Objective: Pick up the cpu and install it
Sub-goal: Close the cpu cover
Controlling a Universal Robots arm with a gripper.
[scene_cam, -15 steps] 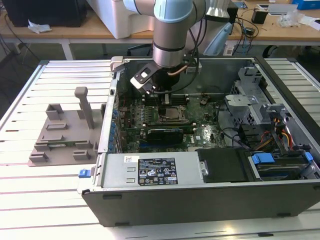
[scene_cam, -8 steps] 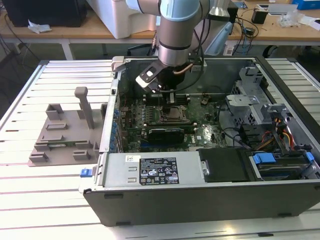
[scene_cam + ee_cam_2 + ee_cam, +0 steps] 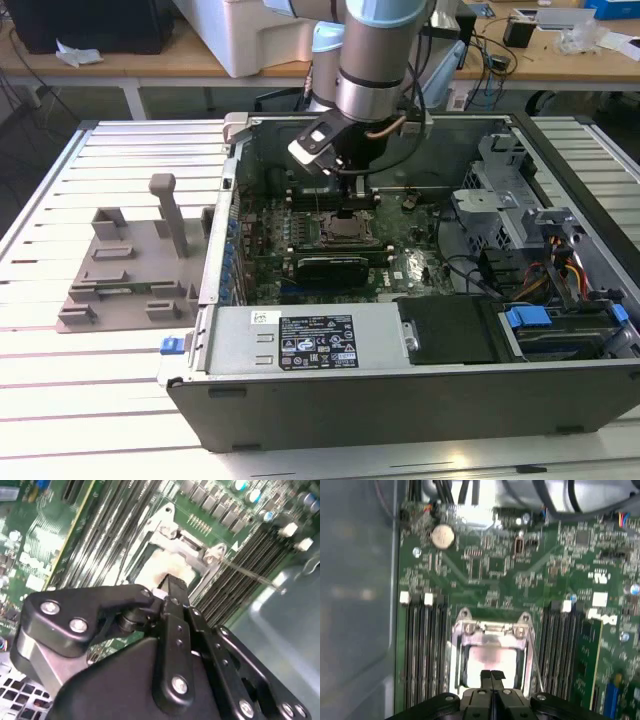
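We see the two fingers (image 3: pixel 486 679) pressed flat against each other with nothing between them, so the gripper (image 3: pixel 491 676) holds nothing. Its tips point straight down at the cpu (image 3: pixel 492 657), which lies flat and pale inside the socket frame (image 3: pixel 465 629) on the motherboard (image 3: pixel 490 565). Whether the tips touch the chip's top or hang just above it we cannot tell. We judge the picking-up done and the seating step in hand: the chip looks square to the frame, though we cannot see whether it is fully down. Any further move here, we think, calls for a straight vertical path and light force, since the frame's metal edges sit close around the chip on the sides we can see. The thin retention lever (image 3: pixel 536 662) stands just beside the frame, memory slots (image 3: pixel 422 650) flank it on both sides, and an upright memory module (image 3: pixel 585 665) rises near one flank. In the exterior view the arm (image 3: pixel 375 60) reaches down into the computer case (image 3: pixel 400 390), with the upright memory module near the socket and the case walls well apart, so we judge the open room to lie mainly upward
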